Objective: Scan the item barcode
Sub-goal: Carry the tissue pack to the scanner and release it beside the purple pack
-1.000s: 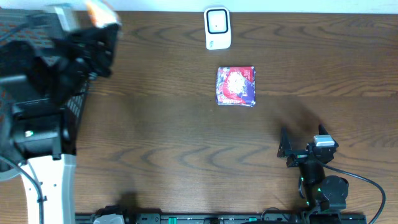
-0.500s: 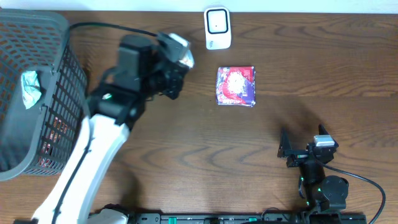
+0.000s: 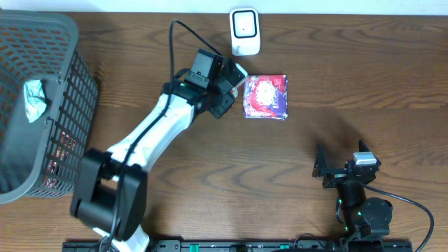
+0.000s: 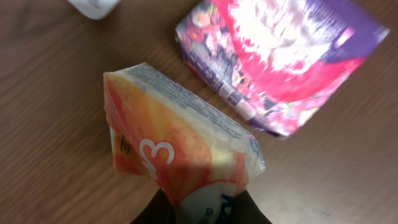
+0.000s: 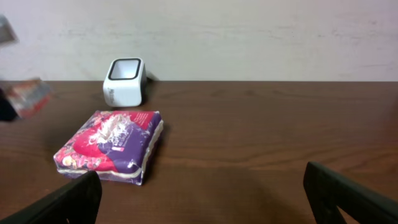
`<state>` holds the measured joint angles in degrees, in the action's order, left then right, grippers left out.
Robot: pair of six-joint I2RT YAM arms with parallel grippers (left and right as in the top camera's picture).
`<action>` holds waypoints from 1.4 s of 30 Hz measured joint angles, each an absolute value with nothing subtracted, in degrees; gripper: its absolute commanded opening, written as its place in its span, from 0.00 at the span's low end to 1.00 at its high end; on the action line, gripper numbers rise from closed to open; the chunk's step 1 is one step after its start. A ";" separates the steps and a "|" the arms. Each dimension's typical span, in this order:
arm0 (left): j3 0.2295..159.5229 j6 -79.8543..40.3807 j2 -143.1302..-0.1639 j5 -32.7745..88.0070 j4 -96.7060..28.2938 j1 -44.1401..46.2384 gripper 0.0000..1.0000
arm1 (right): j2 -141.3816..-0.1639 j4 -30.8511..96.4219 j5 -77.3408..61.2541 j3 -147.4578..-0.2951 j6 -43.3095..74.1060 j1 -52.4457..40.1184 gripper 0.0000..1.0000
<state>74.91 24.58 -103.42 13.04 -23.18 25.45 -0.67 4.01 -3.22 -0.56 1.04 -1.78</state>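
One white scanner (image 3: 245,31) stands on dark wooden table (image 3: 392,70) by pale wall (image 5: 249,31).

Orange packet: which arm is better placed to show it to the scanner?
Left. The left gripper holds the orange packet near the white scanner; the right gripper sits open and empty, farther off.

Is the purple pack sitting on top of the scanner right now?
No: the purple pack lies flat on the table, with bare wood between it and the white scanner.
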 measured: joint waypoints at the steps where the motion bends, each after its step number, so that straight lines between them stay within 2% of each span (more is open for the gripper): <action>1: 74.91 25.17 -103.94 13.04 -22.85 25.45 0.08 | -0.67 4.01 -3.22 -0.56 1.04 -1.76 0.99; 8: 74.91 28.56 -107.87 12.93 -18.00 25.45 0.07 | -0.67 4.01 -3.22 -0.56 1.04 -1.78 0.99; 17: 74.91 28.99 -110.30 13.54 -17.69 25.45 0.09 | -0.67 4.01 -3.22 -0.56 1.04 -1.76 0.99; 18: 74.91 28.99 -110.63 13.87 -17.74 25.45 0.15 | -0.67 4.01 -3.22 -0.56 1.04 -1.76 0.99; 21: 74.91 29.06 -111.04 14.70 -17.67 25.45 0.57 | -0.67 4.01 -3.22 -0.56 1.04 -1.78 0.99; 23: 74.91 29.58 -111.11 15.09 -17.72 25.45 0.59 | -0.67 4.01 -3.22 -0.56 1.04 -1.76 0.99; 24: 74.91 29.65 -111.11 15.14 -17.76 25.45 0.66 | -0.67 4.01 -3.22 -0.56 1.04 -1.78 0.99; 25: 74.91 29.69 -111.11 15.14 -17.76 25.45 0.80 | -0.67 4.01 -3.22 -0.56 1.04 -1.78 0.99; 26: 74.91 29.98 -111.11 15.11 -17.76 25.45 0.84 | -0.67 4.03 -3.22 -0.56 1.04 -1.78 0.99; 35: 74.89 29.87 -109.51 15.11 -17.23 25.43 0.93 | -0.67 4.03 -3.22 -0.56 1.04 -1.78 0.99; 42: 74.83 29.87 -95.77 12.49 -14.72 24.32 0.97 | -0.67 4.03 -3.22 -0.56 1.04 -1.76 0.99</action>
